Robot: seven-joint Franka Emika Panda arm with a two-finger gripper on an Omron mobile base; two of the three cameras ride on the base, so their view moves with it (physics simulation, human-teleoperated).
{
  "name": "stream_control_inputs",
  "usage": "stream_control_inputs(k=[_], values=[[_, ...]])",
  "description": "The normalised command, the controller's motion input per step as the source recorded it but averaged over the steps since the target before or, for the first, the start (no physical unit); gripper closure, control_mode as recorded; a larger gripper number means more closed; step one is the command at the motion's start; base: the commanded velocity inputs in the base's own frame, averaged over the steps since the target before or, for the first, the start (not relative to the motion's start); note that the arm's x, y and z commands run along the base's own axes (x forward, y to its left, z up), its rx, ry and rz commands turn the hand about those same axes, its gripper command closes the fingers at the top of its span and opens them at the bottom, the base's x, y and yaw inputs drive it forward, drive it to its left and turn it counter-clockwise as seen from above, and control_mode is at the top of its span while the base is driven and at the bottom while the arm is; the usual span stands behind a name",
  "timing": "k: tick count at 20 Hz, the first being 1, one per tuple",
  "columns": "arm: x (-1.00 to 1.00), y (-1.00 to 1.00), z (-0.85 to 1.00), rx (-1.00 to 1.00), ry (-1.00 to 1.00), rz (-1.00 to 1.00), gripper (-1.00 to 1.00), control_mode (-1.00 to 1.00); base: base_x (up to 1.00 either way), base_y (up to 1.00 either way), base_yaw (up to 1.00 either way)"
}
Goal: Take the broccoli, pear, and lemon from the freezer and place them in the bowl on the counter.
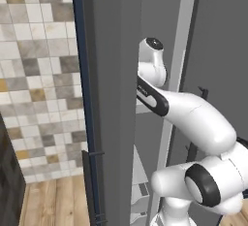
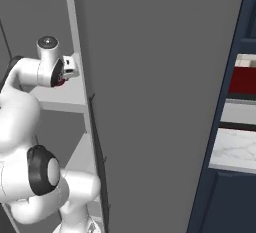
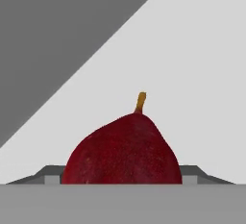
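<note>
The dark red pear [image 3: 122, 151], with its small orange stem up, looms close in the hand view, low between the gripper's fingers. My gripper [image 3: 122, 179] is shut on the pear, a grey finger [image 3: 52, 176] against each side. In the right base view the gripper [image 2: 63, 78] sits inside the freezer [image 2: 30, 22], just above a pale shelf [image 2: 65, 99], with a bit of the pear [image 2: 60, 82] showing red under the hand. The broccoli, the lemon and the bowl are out of view.
The freezer door [image 2: 150, 102] stands open to the left of the arm; the closed door to the right has its dark vertical handle [image 2: 98, 142] near the opening's edge. Past it are navy cabinets and a strip of the marble counter [image 2: 235, 149]. A grey side panel [image 1: 111, 99] borders the opening on the left.
</note>
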Motion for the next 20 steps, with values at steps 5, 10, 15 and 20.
stream_control_inputs(k=[5,10,15,20], values=[[-0.74,-0.41,0.23,0.00,0.00,-0.09,1.00,-1.00,0.00,0.00,0.00],[-0.66,-0.26,0.31,0.00,0.00,-0.10,1.00,-1.00,0.00,0.00,0.00],[-0.85,-0.25,0.25,0.00,0.00,-0.13,1.00,-1.00,0.00,0.00,0.00],[-0.85,-0.10,0.17,0.00,0.00,-0.14,1.00,-1.00,0.00,0.00,0.00]])
